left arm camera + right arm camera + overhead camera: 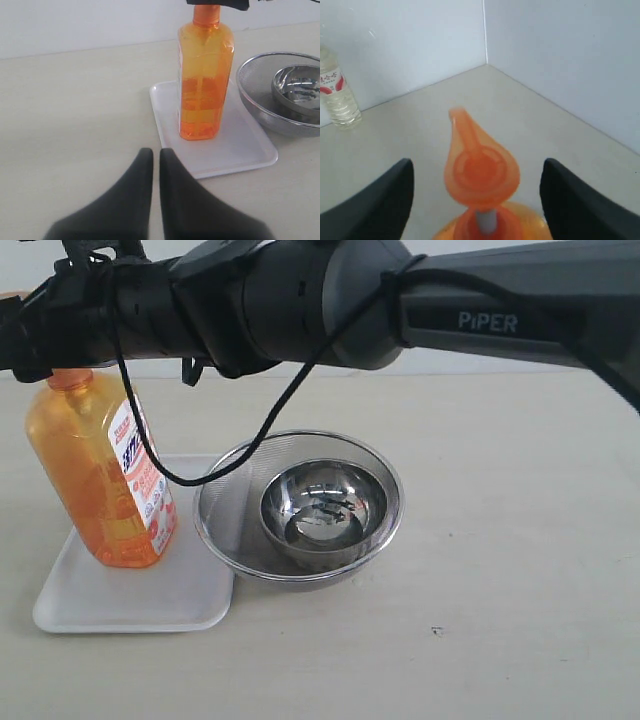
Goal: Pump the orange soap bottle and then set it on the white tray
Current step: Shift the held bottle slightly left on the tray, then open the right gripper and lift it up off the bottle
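Orange translucent plastic marks the far left of the exterior view, where the orange soap bottle [100, 480] is set on its base on the white tray [130, 605], inside the low rim, with the white-and-red label [140, 475] turned toward the middle of the scene. The tray lies flat on the pale table [500, 620]. Just to the right of the tray a steel mesh strainer [225, 510] is placed, its rim meeting the tray's right edge; whether the two touch cannot be told. A steel bowl [325, 515] is seated inside the strainer. The right arm [300, 300] is extended from the right across the top of the view to a position above the bottle, and a black cable [150, 455] is draped from it in front of the label. In the left wrist view the left gripper [151, 160] is held near the tray, apart from the bottle, its fingers [135, 190] brought together with only a thin slit between them and nothing clamped. In the right wrist view the right gripper [476, 172] is positioned over the pump head [480, 170], its fingers [385, 200] spread wide on either side without contact; the white stem [485, 220] is visible below the head. A clear water bottle [337, 95] is stood against the wall [560, 60].
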